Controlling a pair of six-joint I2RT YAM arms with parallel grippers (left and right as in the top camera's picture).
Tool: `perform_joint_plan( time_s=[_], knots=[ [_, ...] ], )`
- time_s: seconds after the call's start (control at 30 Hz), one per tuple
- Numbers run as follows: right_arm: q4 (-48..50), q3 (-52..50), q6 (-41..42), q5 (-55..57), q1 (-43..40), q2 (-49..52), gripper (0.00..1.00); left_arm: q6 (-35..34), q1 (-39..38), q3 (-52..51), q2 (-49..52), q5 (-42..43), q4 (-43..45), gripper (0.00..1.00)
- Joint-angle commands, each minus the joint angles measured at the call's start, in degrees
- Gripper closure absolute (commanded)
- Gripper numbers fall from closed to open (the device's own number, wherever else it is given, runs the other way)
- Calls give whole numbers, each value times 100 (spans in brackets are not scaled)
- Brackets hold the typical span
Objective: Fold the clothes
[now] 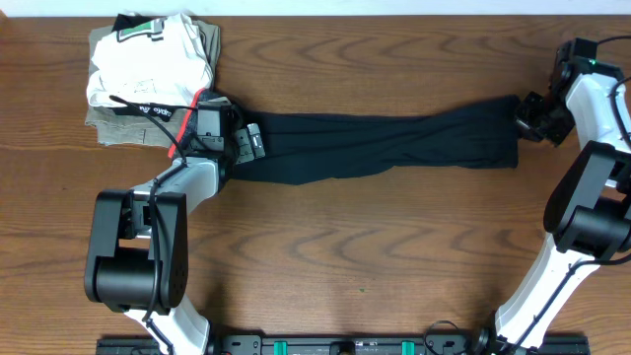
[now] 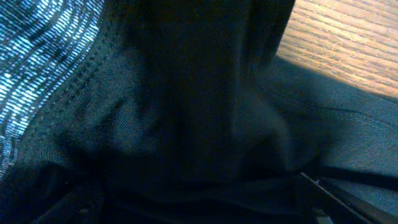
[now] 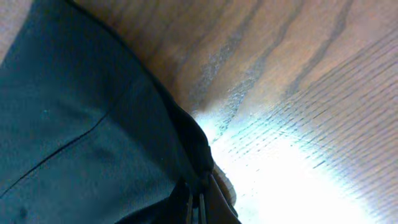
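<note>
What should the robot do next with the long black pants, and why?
Probably lift the right claw and pull the leg end out to the right, away from the left claw at the waist end. The pants lie stretched out full length, with a claw at each end, so pulling them straight looks like the next step.

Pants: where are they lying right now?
In the overhead view, the pants lie stretched across the table, from the left hand beside the folded stack to the right hand near the right edge.

Fingers [image 3: 219, 201] pinch the pants [image 3: 74, 143] edge
</note>
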Motion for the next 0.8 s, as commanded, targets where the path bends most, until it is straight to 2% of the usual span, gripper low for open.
perform_joint_plan(
  time_s=[0.0,0.23,0.37,0.77],
  knots=[
    [-111,168,-170,221,-61,50,99,-9,98,2,72,-199,-140,1],
    [-505,195,-107,219,-61,-98,99,-7,98,2,72,-201,-140,1],
    [-811,195,153,219,-68,-409,99,-7,98,2,72,-201,-142,1],
    [-1777,195,90,476,-72,-1283,99,-7,98,2,72,-203,-96,1]
  ],
)
